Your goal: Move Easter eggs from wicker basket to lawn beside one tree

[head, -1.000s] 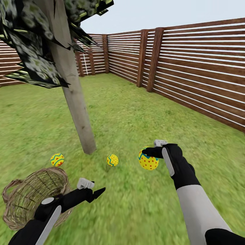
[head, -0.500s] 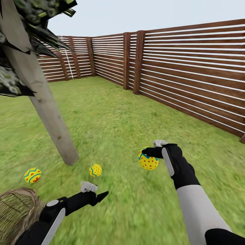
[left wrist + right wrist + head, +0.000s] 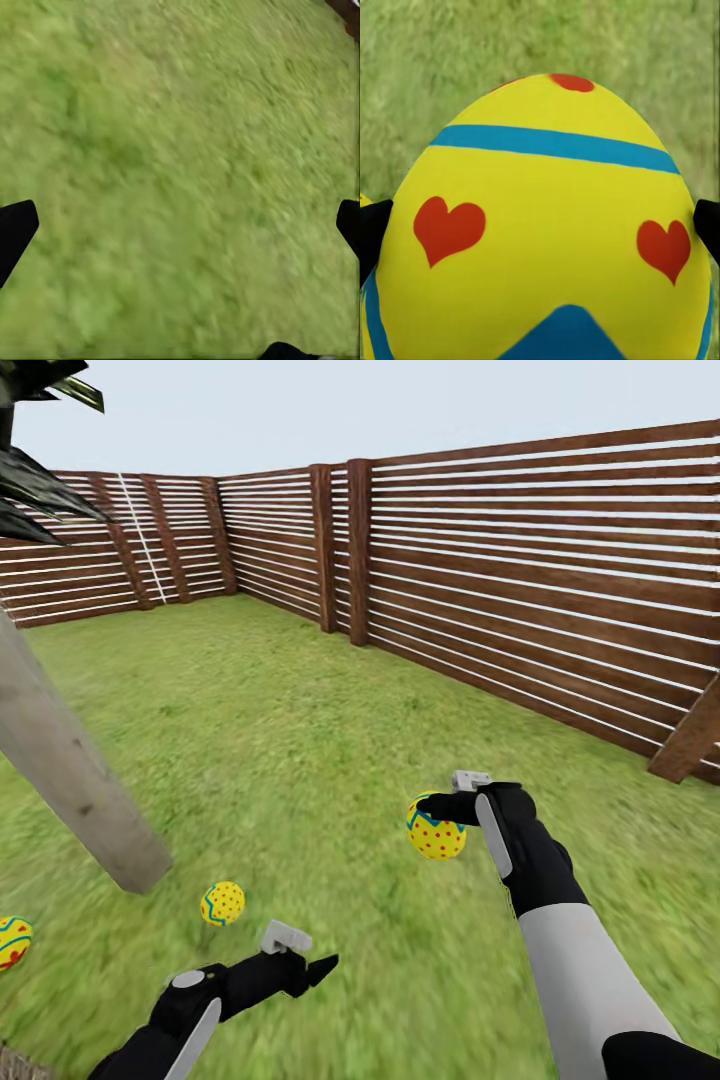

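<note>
The lawn (image 3: 330,700) is spreading wide, with the wooden fence (image 3: 520,570) closing it on the far and right sides. The tree (image 3: 75,790) trunk is leaning at the left. The right gripper (image 3: 440,810) is pinching one egg (image 3: 435,832) above the grass. Two eggs – one (image 3: 223,903) just beside the trunk, another (image 3: 13,942) at the left edge – are lying on the grass. The left gripper (image 3: 318,966) is hanging near, its fingers (image 3: 15,232) spread apart.

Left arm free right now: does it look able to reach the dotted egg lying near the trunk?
Probably yes. The left gripper is open and empty, and the dotted egg lies on bare lawn just ahead of it, apart from the trunk, with nothing between them.
</note>
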{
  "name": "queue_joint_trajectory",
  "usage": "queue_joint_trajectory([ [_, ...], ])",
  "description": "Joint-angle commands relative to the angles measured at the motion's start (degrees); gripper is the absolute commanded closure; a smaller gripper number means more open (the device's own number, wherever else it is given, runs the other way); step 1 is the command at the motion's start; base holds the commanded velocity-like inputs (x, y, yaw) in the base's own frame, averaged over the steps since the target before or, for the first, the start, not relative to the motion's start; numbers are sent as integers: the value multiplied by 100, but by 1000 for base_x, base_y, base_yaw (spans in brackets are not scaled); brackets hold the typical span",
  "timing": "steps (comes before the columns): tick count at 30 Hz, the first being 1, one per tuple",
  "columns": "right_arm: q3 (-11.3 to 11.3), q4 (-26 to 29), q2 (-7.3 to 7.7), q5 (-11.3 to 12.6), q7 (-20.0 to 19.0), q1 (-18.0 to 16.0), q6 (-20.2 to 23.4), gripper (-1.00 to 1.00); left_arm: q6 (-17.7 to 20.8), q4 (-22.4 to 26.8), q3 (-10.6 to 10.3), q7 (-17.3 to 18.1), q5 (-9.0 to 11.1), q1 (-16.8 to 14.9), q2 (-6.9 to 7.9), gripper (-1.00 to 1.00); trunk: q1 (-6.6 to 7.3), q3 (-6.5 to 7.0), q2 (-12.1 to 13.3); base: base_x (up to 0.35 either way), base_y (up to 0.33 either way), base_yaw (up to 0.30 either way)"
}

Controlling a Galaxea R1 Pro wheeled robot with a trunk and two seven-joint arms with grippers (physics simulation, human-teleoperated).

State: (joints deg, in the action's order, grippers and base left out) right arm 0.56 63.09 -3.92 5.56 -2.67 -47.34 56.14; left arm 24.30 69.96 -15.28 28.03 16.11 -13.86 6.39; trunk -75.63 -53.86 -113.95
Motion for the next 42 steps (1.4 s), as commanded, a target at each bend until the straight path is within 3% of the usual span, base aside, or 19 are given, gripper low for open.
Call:
queue_joint_trajectory([
  [1, 6, 7, 0, 25, 3, -4, 20, 100, -157, -84, -56, 24, -57, -2, -13, -100, -2, 2, -2, 267, -215, -201],
  [2, 10, 10, 4, 25, 3, -4, 20, 100, -352, -138, -282, 246, -270, -2, -17, -100, -2, 9, -2, 208, -140, -201],
  [4, 9, 11, 5, 25, 3, -4, 22, 100, -473, -133, -589, 397, -309, -2, 12, -100, -2, 23, -2, 194, -118, -201],
  [6, 7, 11, 5, 23, 3, -4, 22, 100, -610, -150, -669, 428, -317, -2, 26, -100, -2, 37, -2, 276, -115, -200],
  [19, 6, 11, -4, 25, 3, -4, 27, 100, -641, -123, -670, 403, -319, -2, 25, -100, -2, 87, -2, 308, -135, -102],
  [42, -3, 9, -4, 23, 12, -4, 37, 100, -640, -219, -696, 363, -329, -2, 0, -100, -2, 87, -2, 268, -210, 273],
])
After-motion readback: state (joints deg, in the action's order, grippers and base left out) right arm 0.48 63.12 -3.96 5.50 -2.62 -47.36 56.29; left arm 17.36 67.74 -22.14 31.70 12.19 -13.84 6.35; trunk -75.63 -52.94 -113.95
